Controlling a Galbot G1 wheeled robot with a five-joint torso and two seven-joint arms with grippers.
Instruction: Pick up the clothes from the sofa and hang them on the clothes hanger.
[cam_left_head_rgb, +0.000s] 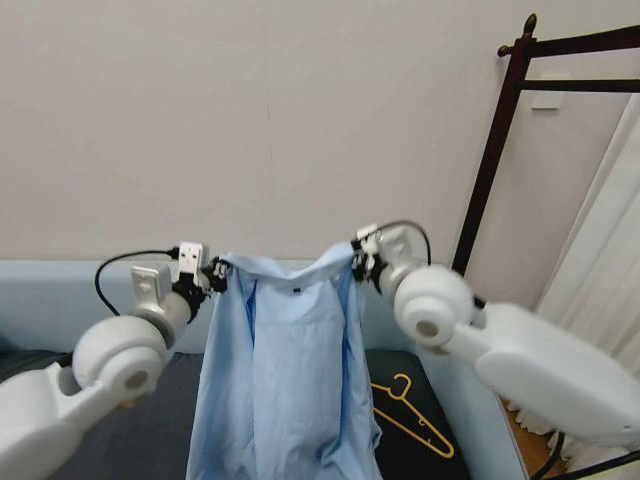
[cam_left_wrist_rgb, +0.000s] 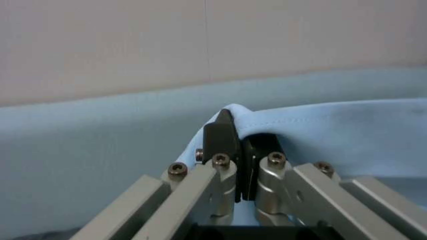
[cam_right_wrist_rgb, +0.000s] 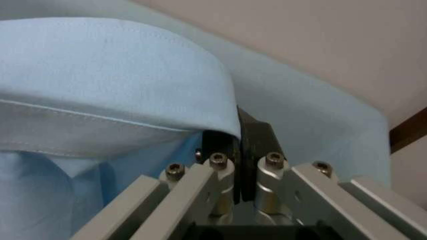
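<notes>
I am holding the light-blue fabric shirt above the pale-blue sofa, left gripper and right gripper each clamping 1 shoulder. I am judging it light and limp, best held at the shoulders.

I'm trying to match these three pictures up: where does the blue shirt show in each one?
Head view: the blue shirt hangs in the middle, held up between the left pincer and the right pincer.
Left wrist view: its edge is pinched in the left pincer.
Right wrist view: its shoulder drapes over the right pincer, which is shut on it.
Shared landmark: the pale blue sofa back behind the shirt.
</notes>
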